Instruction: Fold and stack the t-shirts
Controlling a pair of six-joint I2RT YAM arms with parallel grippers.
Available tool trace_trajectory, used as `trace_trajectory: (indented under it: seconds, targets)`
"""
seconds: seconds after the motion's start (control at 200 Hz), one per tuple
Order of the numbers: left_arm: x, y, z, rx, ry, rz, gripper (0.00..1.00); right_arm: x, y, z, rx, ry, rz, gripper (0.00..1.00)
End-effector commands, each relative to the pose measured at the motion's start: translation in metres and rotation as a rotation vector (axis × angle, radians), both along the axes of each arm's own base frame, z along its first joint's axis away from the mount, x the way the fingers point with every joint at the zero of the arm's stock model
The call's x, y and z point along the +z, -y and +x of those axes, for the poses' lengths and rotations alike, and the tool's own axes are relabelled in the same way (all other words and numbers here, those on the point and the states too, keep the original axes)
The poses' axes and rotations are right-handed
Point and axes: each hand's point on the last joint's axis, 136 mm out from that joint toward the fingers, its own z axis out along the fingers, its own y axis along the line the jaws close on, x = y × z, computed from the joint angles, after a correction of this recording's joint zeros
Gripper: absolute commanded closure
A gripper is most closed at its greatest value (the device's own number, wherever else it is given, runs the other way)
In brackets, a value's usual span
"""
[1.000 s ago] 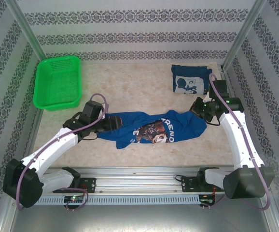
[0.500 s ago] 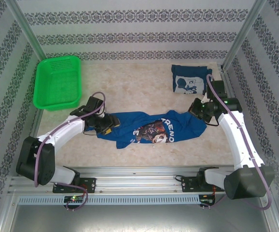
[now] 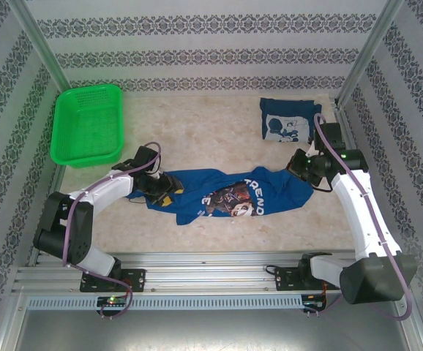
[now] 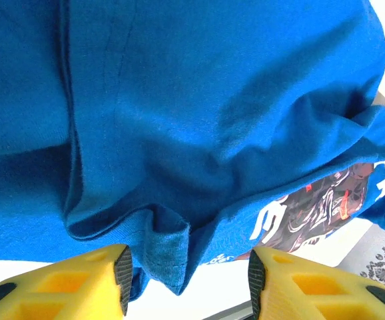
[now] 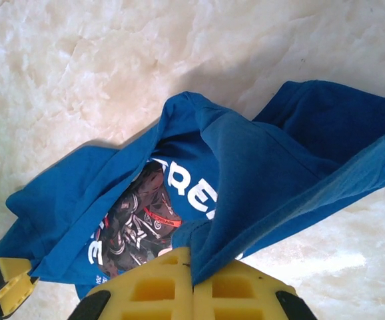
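A crumpled royal-blue t-shirt [image 3: 233, 194] lies stretched across the middle of the table, its dark print and white letters facing up. My left gripper [image 3: 163, 189] is at its left end. In the left wrist view the jaws of that gripper [image 4: 189, 283] stand apart, with a hanging fold of the t-shirt [image 4: 199, 120] beside the left pad and a gap to the right pad. My right gripper [image 3: 300, 165] holds the shirt's right end; in the right wrist view that gripper [image 5: 192, 267] is shut on a bunched edge of the cloth [image 5: 279, 160]. A second, folded t-shirt [image 3: 288, 121] lies at the back right.
A green mesh basket [image 3: 87, 126] stands at the back left, close behind the left arm. Patterned walls and metal posts enclose the table on three sides. The metal rail [image 3: 211, 274] with the arm bases runs along the near edge.
The left jaws have narrowed around the shirt's left end, and the left arm's elbow has swung up and back. The right gripper has kept its grip and barely moved.
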Motion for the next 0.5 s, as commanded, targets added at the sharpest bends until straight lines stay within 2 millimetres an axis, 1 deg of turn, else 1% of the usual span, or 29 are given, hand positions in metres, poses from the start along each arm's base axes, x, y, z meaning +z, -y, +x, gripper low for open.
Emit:
trace_trajectory:
  seconds: [0.0, 0.13, 0.23, 0.315, 0.395, 0.495]
  targets:
    - [0.002, -0.004, 0.011, 0.053, -0.003, -0.013, 0.5, -0.001, 0.001, -0.005, 0.003, 0.001, -0.022, 1.0]
    - [-0.004, -0.008, 0.008, 0.057, -0.024, -0.001, 0.52, -0.003, 0.002, -0.007, 0.006, 0.0, -0.032, 1.0]
    - [-0.005, -0.004, 0.013, 0.06, -0.021, -0.022, 0.61, -0.005, 0.002, -0.007, 0.005, -0.003, -0.03, 1.0]
    - [-0.004, 0.002, 0.015, 0.048, -0.024, -0.052, 0.64, -0.007, 0.002, -0.008, 0.006, -0.006, -0.029, 1.0]
    - [-0.002, 0.005, 0.012, 0.03, -0.034, -0.069, 0.71, -0.007, 0.002, -0.008, 0.005, -0.006, -0.028, 1.0]
    - [0.001, 0.006, 0.003, 0.02, -0.04, -0.096, 0.85, -0.007, 0.003, -0.009, 0.002, -0.004, -0.032, 1.0]
